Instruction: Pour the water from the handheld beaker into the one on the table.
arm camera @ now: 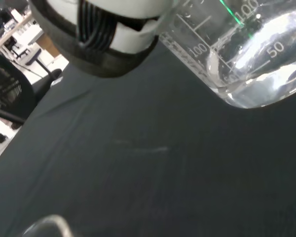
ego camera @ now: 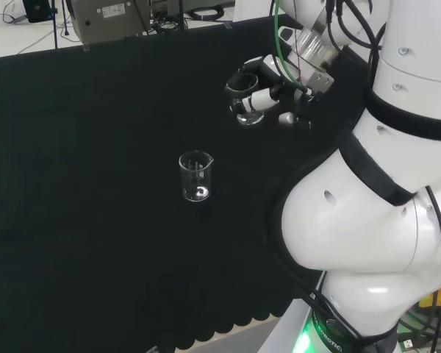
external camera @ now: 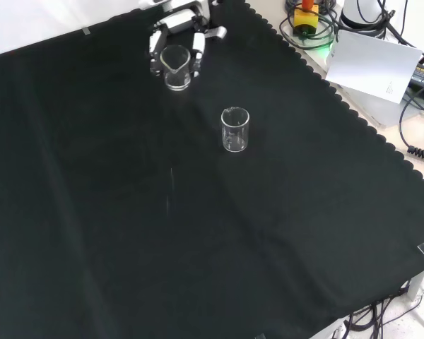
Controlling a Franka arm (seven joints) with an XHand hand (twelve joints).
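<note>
The handheld beaker (ego camera: 245,99) sits in the robot hand (ego camera: 275,92), whose fingers (external camera: 155,44) are curled round its clear wall, above the black-clothed worktop (ego camera: 95,184). In the front view it hangs up and to the left of the table beaker (external camera: 234,129), well apart from it. In the wrist view a little clear liquid lies in the held beaker's base, near its printed scale. The table beaker stands upright on the cloth. In the head view the held beaker is up and to the right of it.
</note>
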